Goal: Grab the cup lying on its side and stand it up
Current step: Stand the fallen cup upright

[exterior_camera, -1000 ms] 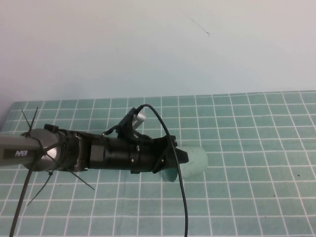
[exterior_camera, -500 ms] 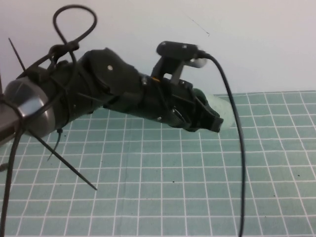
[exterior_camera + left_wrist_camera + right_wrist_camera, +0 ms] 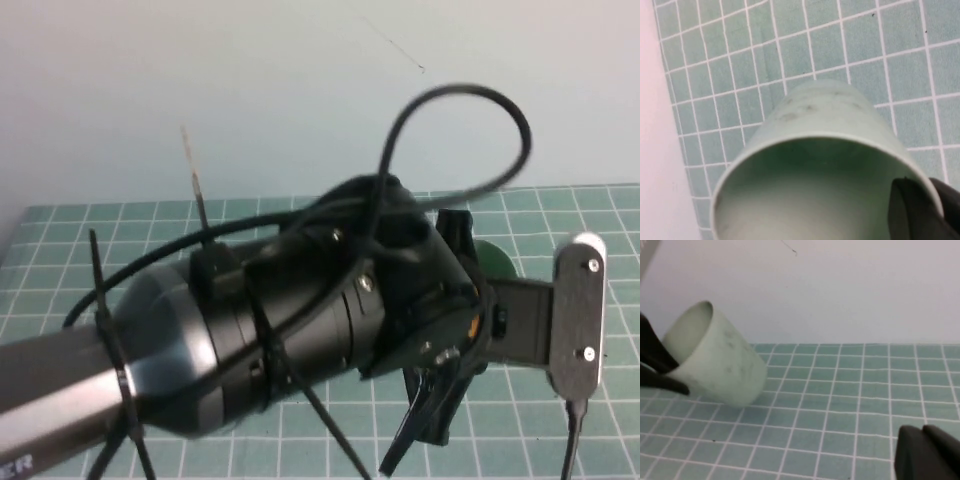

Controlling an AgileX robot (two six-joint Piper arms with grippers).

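The pale mint-green cup (image 3: 720, 357) with faint dark speckles is held tilted over the green tiled mat, its mouth turned up toward the left arm. In the left wrist view the cup (image 3: 825, 125) fills the picture, mouth toward the camera. My left gripper (image 3: 922, 205) is shut on the cup's rim, one finger inside and one outside; its fingers (image 3: 657, 370) also show in the right wrist view. In the high view the raised left arm (image 3: 300, 320) hides nearly everything; only a dark green sliver of the cup (image 3: 497, 260) shows. My right gripper (image 3: 927, 452) is shut, empty, high over the mat to the cup's right.
The green tiled mat (image 3: 840, 405) covers the table up to a plain white wall (image 3: 840, 290). The left wrist camera (image 3: 580, 310) and its black cable (image 3: 470, 110) stand out to the right of the arm in the high view.
My left arm has lifted the cup off the mat and risen toward the high camera. Its wrist has turned, swinging the cup from lying on its side to tilted mouth-up.
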